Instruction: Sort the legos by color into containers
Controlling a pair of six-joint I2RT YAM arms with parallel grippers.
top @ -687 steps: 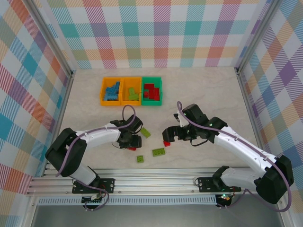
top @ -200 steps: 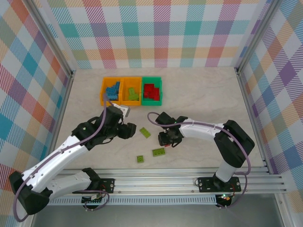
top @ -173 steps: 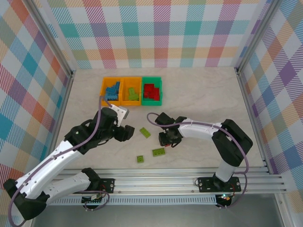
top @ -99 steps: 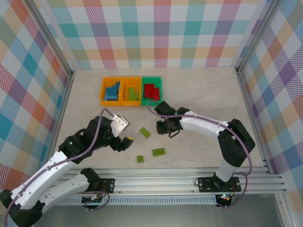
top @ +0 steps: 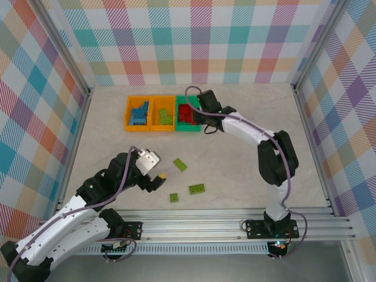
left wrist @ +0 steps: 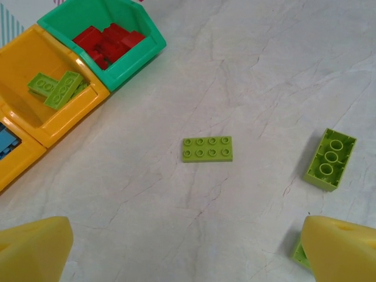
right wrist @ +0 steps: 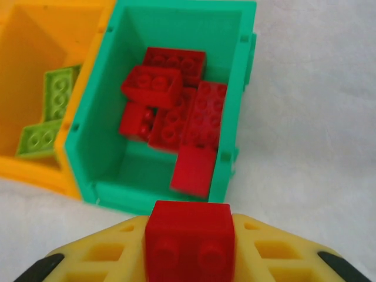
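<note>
The right gripper (right wrist: 189, 255) clamps 1 red lego (right wrist: 188, 226) at the 6 o'clock rim of the green bin (right wrist: 147, 202). The left gripper (left wrist: 188, 252) gapes wide and empty, with 1 lime lego (left wrist: 207, 148) at its 12 o'clock.

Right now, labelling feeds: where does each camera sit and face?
Top external: above, behind the bases, looking down at table; both arms.
Left wrist: over loose lime bricks, facing down; open left gripper, yellow fingertips.
Right wrist: above the green bin, facing down; right gripper clamping a red brick.
Shared: both wrist views show that bin.
</note>
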